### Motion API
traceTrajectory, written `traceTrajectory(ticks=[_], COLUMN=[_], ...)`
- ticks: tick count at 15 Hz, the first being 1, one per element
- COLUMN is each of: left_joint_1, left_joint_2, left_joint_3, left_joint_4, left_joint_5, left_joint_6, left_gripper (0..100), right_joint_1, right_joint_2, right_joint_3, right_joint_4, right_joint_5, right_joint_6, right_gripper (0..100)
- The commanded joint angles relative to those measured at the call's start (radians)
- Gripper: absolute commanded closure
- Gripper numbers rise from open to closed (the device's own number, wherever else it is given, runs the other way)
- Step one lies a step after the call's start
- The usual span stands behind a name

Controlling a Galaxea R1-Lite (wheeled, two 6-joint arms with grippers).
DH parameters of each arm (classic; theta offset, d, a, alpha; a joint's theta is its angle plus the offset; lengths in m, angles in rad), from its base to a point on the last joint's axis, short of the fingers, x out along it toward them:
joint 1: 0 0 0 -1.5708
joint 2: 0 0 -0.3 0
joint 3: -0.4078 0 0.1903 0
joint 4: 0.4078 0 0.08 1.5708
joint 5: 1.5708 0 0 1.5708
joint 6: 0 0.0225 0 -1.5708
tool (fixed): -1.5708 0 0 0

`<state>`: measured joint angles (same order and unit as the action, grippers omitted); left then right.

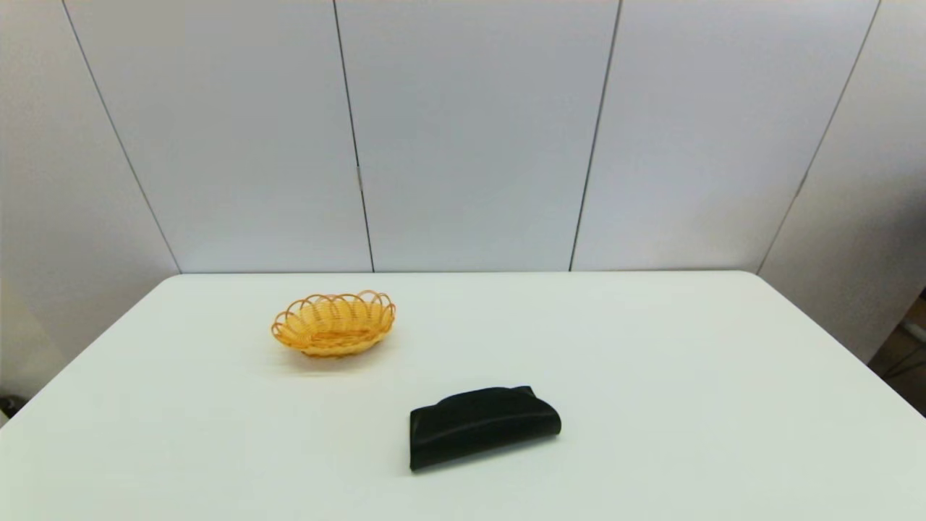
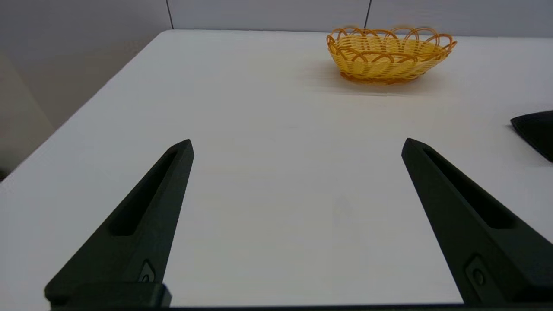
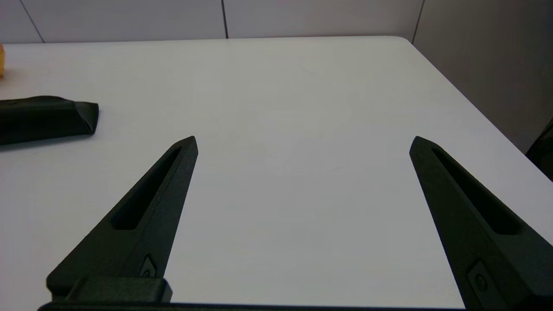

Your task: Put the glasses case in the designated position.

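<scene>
Both grippers, left (image 2: 298, 144) and right (image 3: 304, 142), we hold spread above the bench (image 1: 651, 376), case (image 1: 481, 425) lying lower centre, untouched.

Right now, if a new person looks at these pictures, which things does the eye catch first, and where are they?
The glasses case, matte black, lies flat on the white table near the front, about in the middle. The orange-yellow wicker basket stands farther back and to the left, apart from it. The left tool and right tool hang open over bare tabletop, touching nothing.
</scene>
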<state>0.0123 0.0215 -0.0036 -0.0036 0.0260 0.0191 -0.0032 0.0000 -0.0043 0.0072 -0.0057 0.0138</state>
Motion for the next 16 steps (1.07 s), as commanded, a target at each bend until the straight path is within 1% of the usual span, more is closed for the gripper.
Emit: traceTrajectory(ticks=[1,2,3,4,5,6,8,9,10,11,14,15,16], left_joint_1=[-0.002,-0.015,-0.018,-0.018,-0.018,-0.018,-0.02,-0.02,-0.018,-0.018,-0.017,-0.017,-0.018], left_joint_2=[0.256,0.301,0.337,0.379,0.431,0.506,0.617,0.67,0.73,0.77,0.885,0.917,0.943], left_joint_3=[-0.007,-0.026,-0.075,-0.128,-0.196,-0.323,-0.556,-0.662,-0.748,-0.794,-0.848,-0.871,-0.903], left_joint_4=[-0.291,-0.345,-0.337,-0.294,-0.208,-0.047,0.229,0.353,0.439,0.456,0.441,0.455,0.493], left_joint_5=[0.02,0.02,0.019,0.015,0.014,0.014,0.009,-0.008,-0.038,-0.072,-0.161,-0.193,-0.204], left_joint_6=[0.205,0.234,0.246,0.262,0.271,0.275,0.289,0.324,0.352,0.361,0.423,0.43,0.432], left_gripper=[0,0,0,0,0,0,0,0,0,0,0,0,0], right_joint_1=[0.0,0.0,0.0,0.0,0.0,0.0,0.0,0.0,0.0,0.0,0.0,0.0,0.0], right_joint_2=[0.0,0.0,0.0,0.0,0.0,0.0,0.0,0.0,0.0,0.0,0.0,0.0,0.0], right_joint_3=[0.0,0.0,0.0,0.0,0.0,0.0,0.001,0.0,0.001,0.0,0.0,0.001,0.0], right_joint_4=[0.0,0.0,0.0,0.0,-0.001,0.0,0.0,-0.001,0.0,0.0,0.0,0.0,0.0], right_joint_5=[0.0,0.001,0.0,0.001,0.0,0.0,0.0,0.0,0.001,0.0,0.001,0.0,0.0], right_joint_6=[0.0,0.0,0.0,0.0,0.0,0.0,0.0,0.0,0.0,0.0,0.0,0.0,0.0], right_gripper=[0,0,0,0,0,0,0,0,0,0,0,0,0])
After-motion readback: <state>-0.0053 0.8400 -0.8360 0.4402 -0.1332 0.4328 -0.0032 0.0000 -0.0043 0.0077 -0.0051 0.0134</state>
